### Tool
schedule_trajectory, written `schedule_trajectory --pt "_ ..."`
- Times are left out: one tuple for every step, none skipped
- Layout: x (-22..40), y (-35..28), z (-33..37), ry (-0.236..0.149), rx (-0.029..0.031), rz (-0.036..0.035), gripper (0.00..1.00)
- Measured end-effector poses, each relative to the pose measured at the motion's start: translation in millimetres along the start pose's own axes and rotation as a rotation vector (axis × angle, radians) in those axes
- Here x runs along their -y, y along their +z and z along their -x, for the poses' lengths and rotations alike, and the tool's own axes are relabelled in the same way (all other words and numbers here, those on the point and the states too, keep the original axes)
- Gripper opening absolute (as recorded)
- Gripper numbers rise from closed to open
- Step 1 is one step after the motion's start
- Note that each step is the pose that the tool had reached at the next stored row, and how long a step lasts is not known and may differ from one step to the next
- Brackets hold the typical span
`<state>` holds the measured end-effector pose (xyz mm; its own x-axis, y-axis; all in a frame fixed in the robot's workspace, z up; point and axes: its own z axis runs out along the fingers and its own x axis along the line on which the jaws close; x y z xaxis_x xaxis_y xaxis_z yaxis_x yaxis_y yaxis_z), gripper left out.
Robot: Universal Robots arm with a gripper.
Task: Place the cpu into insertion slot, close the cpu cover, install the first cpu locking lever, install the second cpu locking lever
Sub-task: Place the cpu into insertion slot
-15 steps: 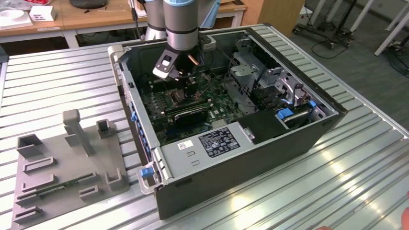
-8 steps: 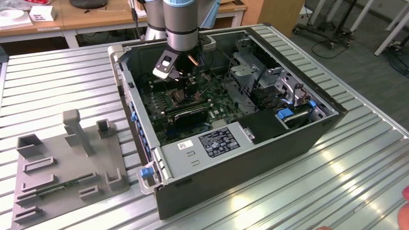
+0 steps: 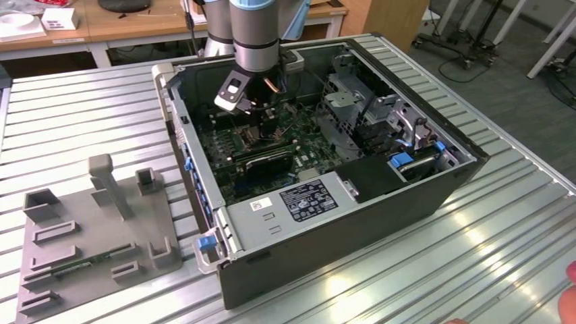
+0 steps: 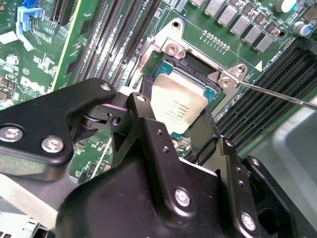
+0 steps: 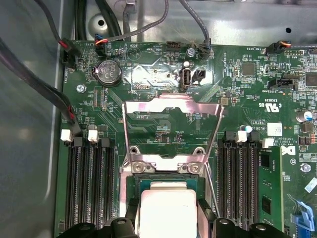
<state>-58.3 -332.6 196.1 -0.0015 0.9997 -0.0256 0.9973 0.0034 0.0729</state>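
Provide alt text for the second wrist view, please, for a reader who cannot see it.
The gripper holds the cpu between its black fingers, at the open slot on the green motherboard. Long memory slots run on both sides, and a thin metal lever sticks out beside the slot.

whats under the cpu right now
The insertion slot: its dark edge shows around the cpu, which the gripper grips. The slot's centre is hidden by the chip, so whether it is seated cannot be told. The cpu cover stands open.

hand (image 4: 174, 119) gripping cpu (image 4: 178, 101), at insertion slot (image 4: 195, 69)
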Motion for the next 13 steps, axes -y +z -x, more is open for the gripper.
schedule_trajectory --pt "0.0 0.1 -0.2 0.000 0.0001 0.0000 0.54" --pt "0.0 0.2 -0.4 0.001 0.0001 0.0000 0.54" --pt "0.0 0.3 -0.7 0.002 0.0002 -0.0001 0.54" --pt "0.0 0.4 -0.8 0.003 0.0004 -0.0002 0.54" --pt "0.1 0.6 -0.8 0.004 0.0007 -0.0003 0.54" --pt "0.2 0.8 -1.0 0.006 0.0007 -0.0004 0.54" --pt "0.3 0.9 -1.1 0.008 0.0009 -0.0004 0.54" --pt "0.5 1.1 -1.2 0.009 0.0010 -0.0005 0.54" --pt "0.8 1.3 -1.2 0.011 0.0010 -0.0004 0.54" --pt "1.0 1.4 -1.2 0.012 0.0010 -0.0004 0.54" --pt "1.1 1.7 -1.3 0.013 0.0010 -0.0004 0.54" --pt "1.2 1.9 -1.3 0.013 0.0010 -0.0004 0.54" --pt "1.2 2.1 -1.3 0.014 0.0007 -0.0004 0.54"
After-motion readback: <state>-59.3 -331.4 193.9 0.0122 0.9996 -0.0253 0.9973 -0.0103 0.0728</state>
